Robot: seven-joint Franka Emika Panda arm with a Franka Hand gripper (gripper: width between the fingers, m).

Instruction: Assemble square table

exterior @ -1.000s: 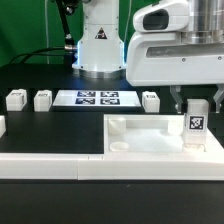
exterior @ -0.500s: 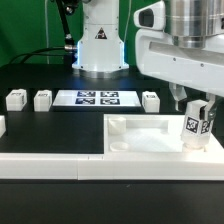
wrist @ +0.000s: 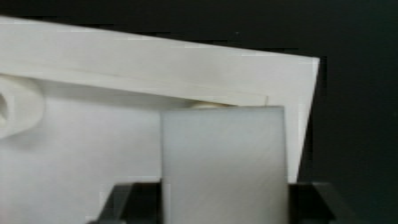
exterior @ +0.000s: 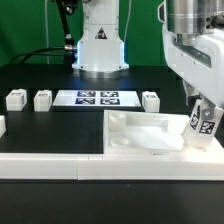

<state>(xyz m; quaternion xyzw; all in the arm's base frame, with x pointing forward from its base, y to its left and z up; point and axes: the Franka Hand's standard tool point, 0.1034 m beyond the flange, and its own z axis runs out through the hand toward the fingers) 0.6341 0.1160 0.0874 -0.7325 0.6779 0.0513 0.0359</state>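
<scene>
- The gripper (exterior: 203, 112) hangs at the right edge of the exterior view, closed on a white leg (exterior: 204, 126). In the wrist view the two dark fingers (wrist: 135, 206) press the leg's (wrist: 226, 160) opposite sides, with the gripper (wrist: 226, 207) centred on it.
- The leg is tilted, not upright, and its black-and-white tag faces the exterior camera.
- The leg's lower end sits at the right-hand corner of the table top (exterior: 150, 140). Whether the two touch cannot be told from these views.
- In the wrist view a corner of the table top (wrist: 160, 85) lies just beyond the leg's end. A small round detail (wrist: 210, 103) shows at the rim there, too blurred to identify.
- The table top is a white square tray with a raised rim. It lies on the black tabletop (exterior: 60, 125) in the lower right of the exterior view.
- A white border rail (exterior: 50, 166) runs along the bottom of the exterior view, just in front of the table top.
- One loose leg (exterior: 151, 100) stands behind the table top, right of the frame's centre.
- The marker board (exterior: 97, 98) lies flat to that leg's left.
- A second loose leg (exterior: 42, 99) and a third loose leg (exterior: 15, 99) stand side by side at the left of the frame, beyond the marker board.
- The robot base (exterior: 98, 45) rises at top centre.
</scene>
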